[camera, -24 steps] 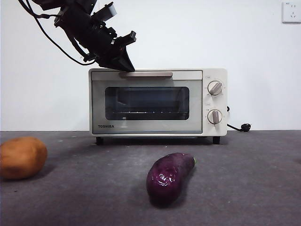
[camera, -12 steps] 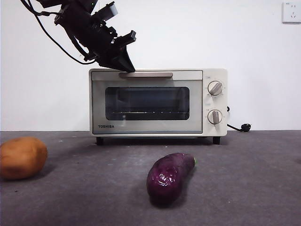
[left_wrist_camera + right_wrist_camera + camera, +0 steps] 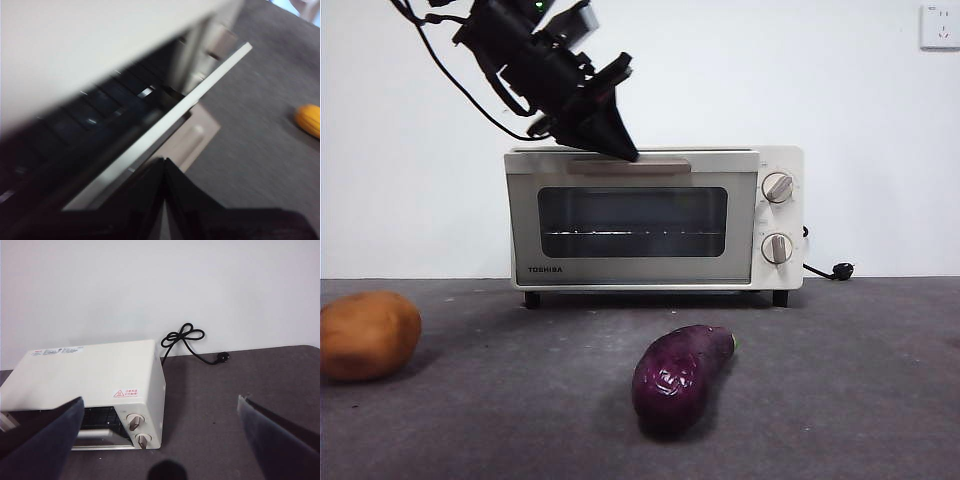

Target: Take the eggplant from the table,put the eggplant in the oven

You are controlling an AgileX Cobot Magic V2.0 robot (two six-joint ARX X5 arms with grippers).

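Eggplant (image 3: 680, 376) lies on the dark grey tabletop (image 3: 860, 380) in front of the oven (image 3: 655, 217), well apart from it, its green stem tip pointing back and to the right; nothing touches it. My left claw (image 3: 617, 147) comes down from the upper left in the front view and sits at the beige bar handle (image 3: 629, 166) on the oven door (image 3: 631, 220), its two black jaws pressed together with no gap between them. In my left wrist view the door's top edge stands a little away from the oven body, and a dark slit with the wire rack (image 3: 107, 102) shows behind it, so the door is tipped slightly ajar. My right claw (image 3: 160, 440) hangs high above the tabletop to the oven's right, jaws spread wide and holding nothing, looking down on the oven's cream top and its two knobs. A rounded orange-brown potato (image 3: 368, 335) rests at the tabletop's left edge, far from the eggplant. The oven's black power cord (image 3: 192, 342) lies coiled behind it.
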